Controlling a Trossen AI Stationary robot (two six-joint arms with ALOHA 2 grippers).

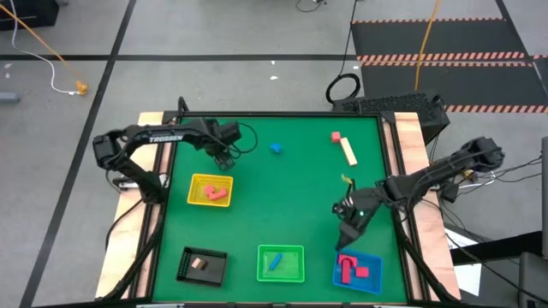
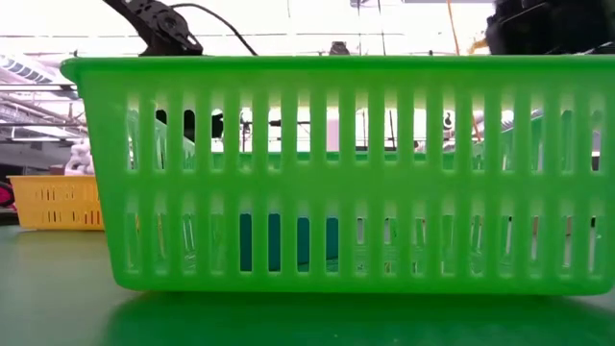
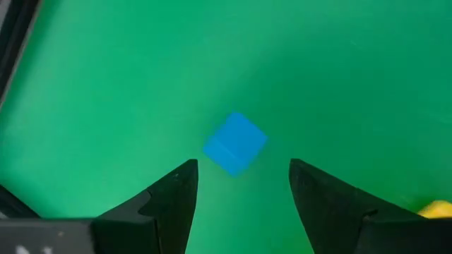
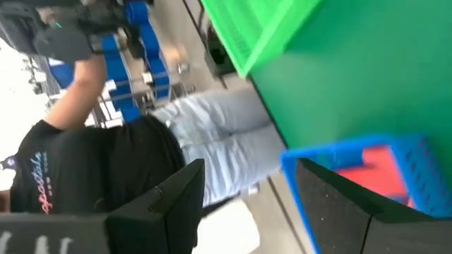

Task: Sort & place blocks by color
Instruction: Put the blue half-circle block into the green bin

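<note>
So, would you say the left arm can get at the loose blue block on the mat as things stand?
Probably yes: the left gripper is open, and the blue block lies just ahead of its fingers on bare green mat, with nothing between them.

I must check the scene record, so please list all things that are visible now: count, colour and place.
table: one, green top.
yellow tray: one, left side, red blocks inside.
black tray: one, near left corner, a pale block inside.
green tray: one, near edge middle, a blue block inside.
blue tray: one, near right corner, red blocks inside.
loose blue block: one, far middle.
loose red block: one, far right.
loose cream bar: one, beside it.
person: one, dark shirt, beyond the near edge.
left gripper: open, near the loose blue block.
right gripper: open and empty, above the blue tray.
</note>
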